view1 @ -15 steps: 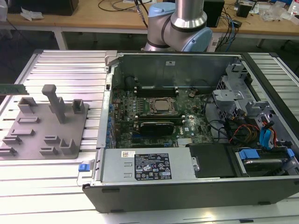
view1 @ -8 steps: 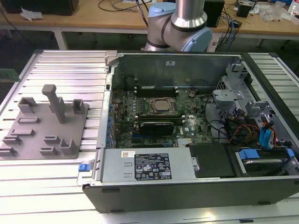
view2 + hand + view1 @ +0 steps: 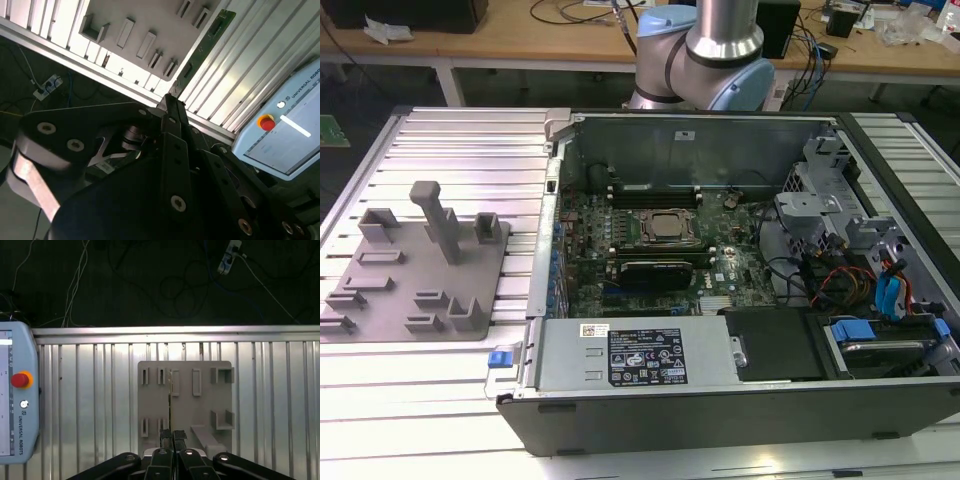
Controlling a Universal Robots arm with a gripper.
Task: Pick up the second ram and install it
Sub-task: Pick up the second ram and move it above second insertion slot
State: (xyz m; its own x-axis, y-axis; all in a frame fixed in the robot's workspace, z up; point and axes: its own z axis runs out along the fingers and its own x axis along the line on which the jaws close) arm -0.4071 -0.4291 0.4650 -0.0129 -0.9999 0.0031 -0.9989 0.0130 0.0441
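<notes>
My gripper is shut on the second ram, a long narrow green board stick that reaches out from between the fingertips. In the first wrist view the ram shows edge-on as a thin line running away from the gripper. Below it, at some distance, lies the grey fixture plate with its small upright holders, which also shows in the second wrist view. In the exterior view the open computer case shows the motherboard, with long dark memory slots beside the CPU socket.
The fixture plate lies on the slatted metal table at the exterior view's left, next to the case. A teach pendant with a red button lies on the slats. The arm's base stands behind the case. Cables and drive bays crowd the case's right side.
</notes>
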